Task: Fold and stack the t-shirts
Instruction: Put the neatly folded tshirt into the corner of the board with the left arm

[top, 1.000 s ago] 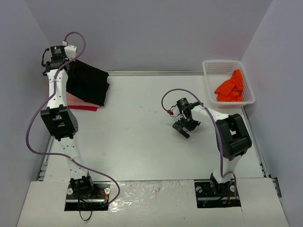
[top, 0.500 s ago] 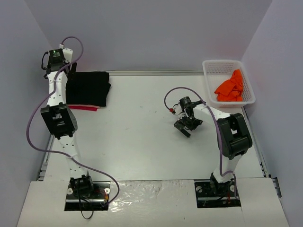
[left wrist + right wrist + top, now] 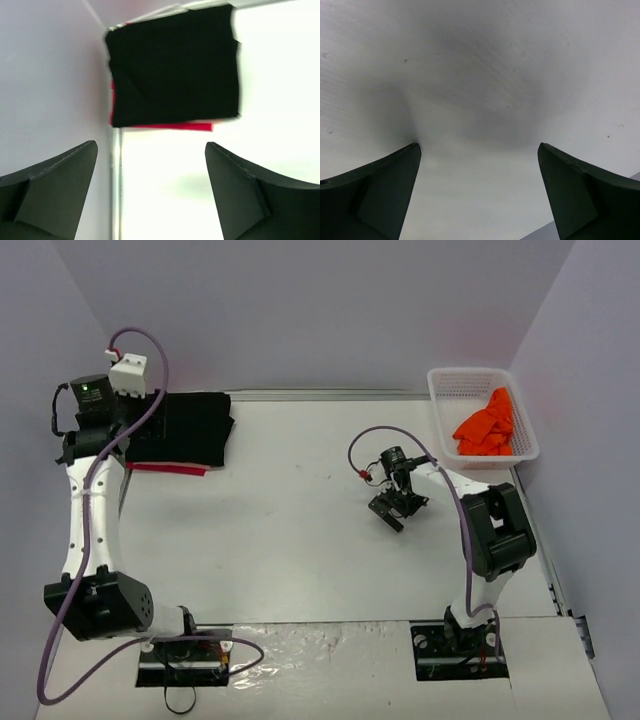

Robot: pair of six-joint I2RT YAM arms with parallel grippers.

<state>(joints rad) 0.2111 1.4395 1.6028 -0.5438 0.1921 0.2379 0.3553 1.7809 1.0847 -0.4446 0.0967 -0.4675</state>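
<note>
- As both wrist views show a wide gap between the fingers, both claws read as spread apart w/ nothing in them.
- Left gripper (image 3: 150, 146): jaws far apart, holding nothing, hanging above the table (image 3: 290, 540) near its far-left corner, clear of the cloth.
- Black t-shirt (image 3: 172, 70): folded flat, approx. rectangular, in the far-left corner by the wall, just ahead of the left fingers.
- Red t-shirt (image 3: 167, 126): under the black one; only a thin strip shows along its near edge.
- Right gripper (image 3: 479, 146): jaws wide, holding nothing, pointing down at bare tabletop right of centre; can't tell if the tips touch the surface.
- Orange t-shirt (image 3: 488, 425): crumpled, unfolded, inside the white mesh basket (image 3: 452, 390) at the far-right corner, well apart from the right gripper.
</note>
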